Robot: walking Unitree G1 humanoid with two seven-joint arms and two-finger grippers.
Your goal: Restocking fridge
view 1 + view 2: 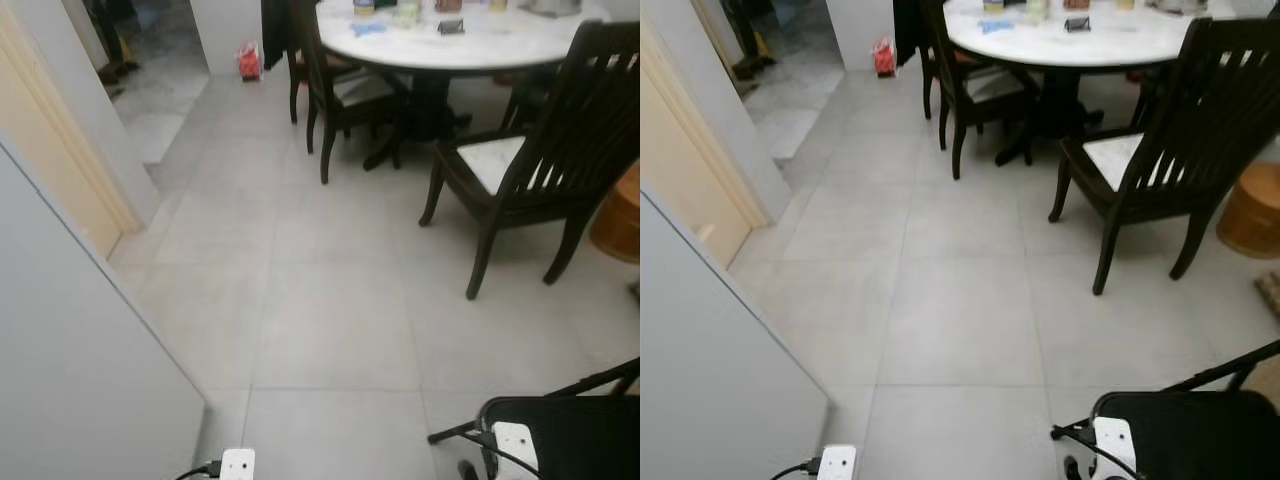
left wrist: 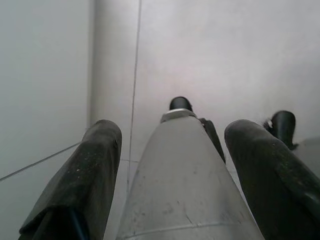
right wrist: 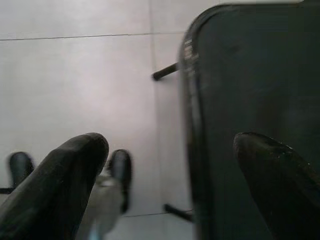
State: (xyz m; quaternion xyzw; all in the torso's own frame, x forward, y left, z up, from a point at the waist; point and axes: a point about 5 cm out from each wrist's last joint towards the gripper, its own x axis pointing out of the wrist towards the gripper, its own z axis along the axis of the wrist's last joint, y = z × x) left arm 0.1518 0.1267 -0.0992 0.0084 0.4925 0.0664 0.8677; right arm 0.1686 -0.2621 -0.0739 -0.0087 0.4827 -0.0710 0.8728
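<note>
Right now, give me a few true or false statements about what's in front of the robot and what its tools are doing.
1. A round white table stands ahead with dark wooden chairs around it. True.
2. The left tool is shut on a bottle. False: its fingers are spread apart and nothing is between them, with the robot's own leg below.
3. The floor is covered in light grey tiles. True.
4. The right tool hangs over a black seat beside the robot. True.
5. A small red object lies on the table. False: it sits on the floor, by the wall past the chairs.
</note>
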